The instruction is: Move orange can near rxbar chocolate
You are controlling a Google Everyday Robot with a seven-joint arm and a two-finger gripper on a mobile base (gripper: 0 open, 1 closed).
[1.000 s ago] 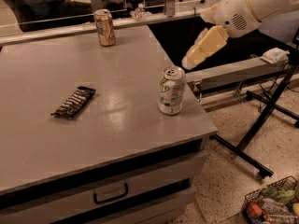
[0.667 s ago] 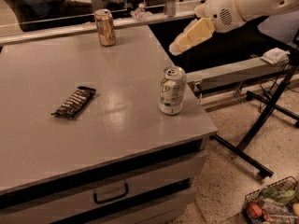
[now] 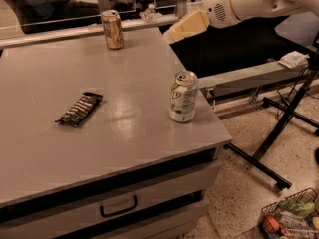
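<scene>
The gripper hangs over the table's far right edge; how far it is open cannot be told, and nothing shows in its hold. Left of it in view, apart, the orange can stands upright, slim and orange-tan with a silver top. The rxbar chocolate lies flat and dark, well below-left of the gripper.

The orange can stands upright near the far edge of the grey table, silver top and pull tab facing up. The rxbar chocolate (dark wrapper, rows of pale lettering) lies flat and askew on the table's left half, well apart from the can. The gripper hovers to the right of the can, at the table's far right corner.
</scene>
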